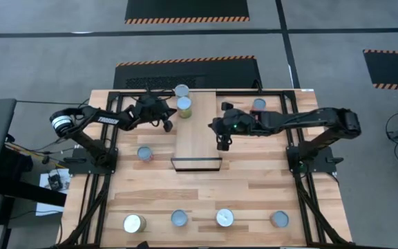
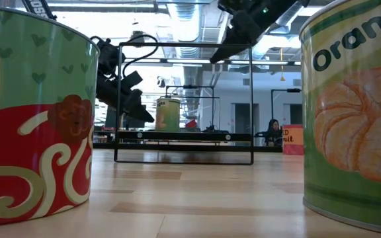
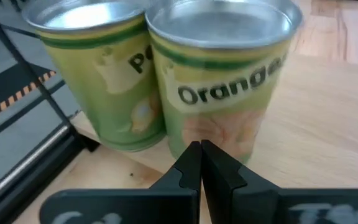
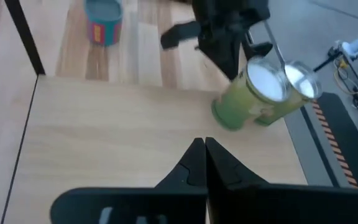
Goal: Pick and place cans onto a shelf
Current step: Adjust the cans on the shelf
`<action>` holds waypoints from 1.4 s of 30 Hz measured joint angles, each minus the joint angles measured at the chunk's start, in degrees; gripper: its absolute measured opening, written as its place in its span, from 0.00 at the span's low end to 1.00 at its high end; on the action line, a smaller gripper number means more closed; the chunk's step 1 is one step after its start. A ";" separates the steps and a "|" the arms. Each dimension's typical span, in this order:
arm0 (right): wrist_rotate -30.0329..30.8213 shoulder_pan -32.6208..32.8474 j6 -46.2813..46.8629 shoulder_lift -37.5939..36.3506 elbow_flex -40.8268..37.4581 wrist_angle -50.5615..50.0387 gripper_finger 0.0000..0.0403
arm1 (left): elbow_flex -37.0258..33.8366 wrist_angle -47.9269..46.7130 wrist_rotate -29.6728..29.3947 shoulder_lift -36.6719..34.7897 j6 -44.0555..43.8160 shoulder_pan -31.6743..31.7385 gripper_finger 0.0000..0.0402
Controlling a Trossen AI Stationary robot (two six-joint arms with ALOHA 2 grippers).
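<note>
Light-wood shelf (image 1: 197, 131) is carrying one green can (image 1: 184, 106) at its far left corner, another (image 1: 181, 90) just behind; six cans are waiting on the tabletop (image 1: 254, 187). I'm seeing both jaws shut, empty: left gripper (image 1: 166, 124) beside the shelf, right gripper (image 1: 222, 144) above it.

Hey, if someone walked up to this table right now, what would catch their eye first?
Probably the two green cans standing together at the far end of the shelf, one labelled Oranges. Both grippers are shut and empty: the left gripper beside those cans, the right gripper at the shelf's right edge. Four more cans line the table's near edge.
</note>
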 joint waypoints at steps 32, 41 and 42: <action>0.08 -0.43 -1.65 0.06 -0.07 2.72 0.02 | 10.29 -3.05 -2.91 6.93 -3.03 7.99 0.00; 0.01 -0.43 -1.73 0.06 -0.07 2.74 0.02 | 10.32 -1.83 0.53 6.93 -2.40 7.99 0.00; 0.00 -0.43 -1.73 0.06 -0.05 2.74 0.02 | 10.32 -1.79 0.57 6.93 -2.40 7.99 0.00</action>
